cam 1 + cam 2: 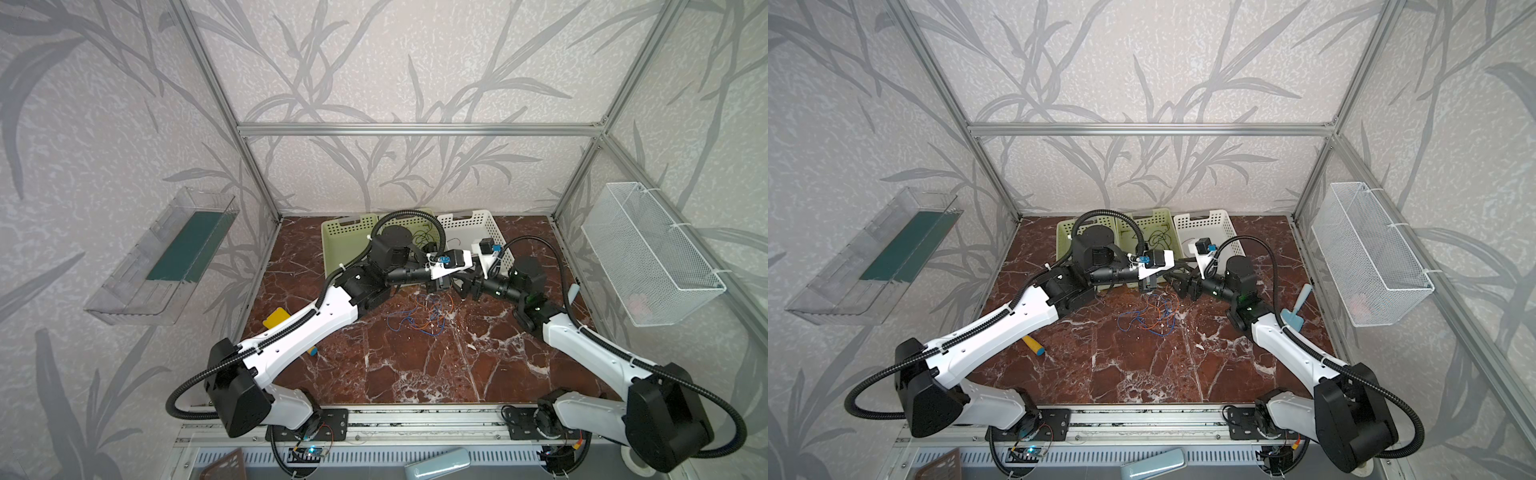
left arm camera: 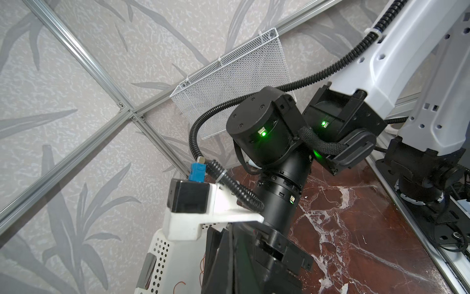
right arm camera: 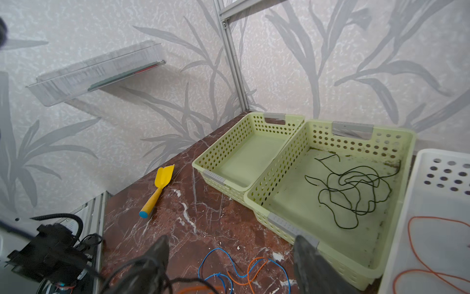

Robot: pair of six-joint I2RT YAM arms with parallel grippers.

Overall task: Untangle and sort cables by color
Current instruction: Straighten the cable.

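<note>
Three baskets, blue-orange tangle [image 1: 419, 316] loose in front.
End green basket [image 3: 223, 150] empty; middle green basket [image 3: 279, 163] holds dark cable [image 3: 356, 183]; white basket [image 3: 432, 188] holds orange cable [image 3: 408, 234]. Tangle lies on marble table [image 1: 415, 374] near both claws: left gripper [image 1: 442, 286] pinched closed, grip on strand unclear; right gripper [image 3: 231, 241] jaws apart, holding nothing.

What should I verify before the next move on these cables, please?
1. Right gripper open: ok.
2. Left gripper shut; whether it pinches a cable: cannot tell.
3. Blue-and-orange tangle separated by color: not ok, strands intertwined.
4. Dark cables alone in their green basket: ok.
5. Orange cable lying in the white basket: ok.
6. Other green basket free for blue: ok.
</note>
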